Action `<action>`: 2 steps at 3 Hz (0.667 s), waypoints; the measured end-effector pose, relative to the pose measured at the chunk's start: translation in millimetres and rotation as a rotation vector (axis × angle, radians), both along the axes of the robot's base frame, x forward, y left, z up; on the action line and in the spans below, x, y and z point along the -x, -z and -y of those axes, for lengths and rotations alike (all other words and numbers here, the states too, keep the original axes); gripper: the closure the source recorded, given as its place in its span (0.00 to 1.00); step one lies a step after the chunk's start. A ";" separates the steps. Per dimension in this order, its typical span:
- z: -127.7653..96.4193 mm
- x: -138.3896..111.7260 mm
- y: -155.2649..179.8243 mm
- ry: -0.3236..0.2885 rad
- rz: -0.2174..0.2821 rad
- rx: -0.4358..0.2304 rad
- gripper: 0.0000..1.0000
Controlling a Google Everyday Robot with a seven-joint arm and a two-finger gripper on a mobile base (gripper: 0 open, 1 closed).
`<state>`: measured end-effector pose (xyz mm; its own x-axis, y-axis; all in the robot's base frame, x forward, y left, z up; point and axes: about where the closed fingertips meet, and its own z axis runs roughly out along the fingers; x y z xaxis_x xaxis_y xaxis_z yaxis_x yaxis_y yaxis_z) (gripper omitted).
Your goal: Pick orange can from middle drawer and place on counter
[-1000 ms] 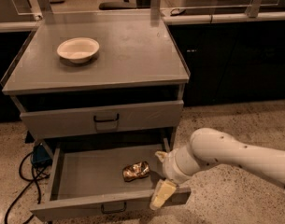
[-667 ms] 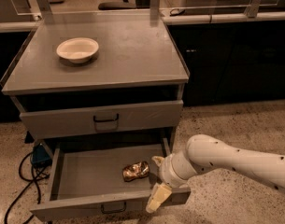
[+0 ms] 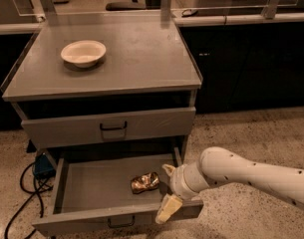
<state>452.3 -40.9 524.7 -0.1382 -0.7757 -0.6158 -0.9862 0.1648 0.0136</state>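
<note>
The orange can point(image 3: 145, 181), coppery and dented, lies on its side on the floor of the open middle drawer point(image 3: 91, 190), right of centre. My gripper point(image 3: 163, 193) reaches in from the right on a white arm point(image 3: 241, 173). It hangs over the drawer's front right corner, just right of the can. Its two cream fingers point(image 3: 169, 208) are spread apart and hold nothing; the can lies just left of them, not between them. The counter point(image 3: 141, 54) is the grey cabinet top above.
A white bowl point(image 3: 83, 52) sits on the counter at the left. The upper drawer point(image 3: 111, 126) is closed. Black cables and a blue box point(image 3: 42, 166) lie on the speckled floor left of the cabinet. Dark cabinets stand behind at the right.
My gripper and forearm have shifted a little to the left, closer to the can. The can and the drawer have not moved.
</note>
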 end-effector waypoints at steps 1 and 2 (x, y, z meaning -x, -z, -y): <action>-11.7 -36.6 11.5 0.011 0.095 -0.066 0.00; -29.3 -66.4 22.5 0.022 0.113 -0.129 0.00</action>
<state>518.8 -11.6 502.2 -0.0786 -0.6865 -0.7229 -0.9789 0.1905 -0.0745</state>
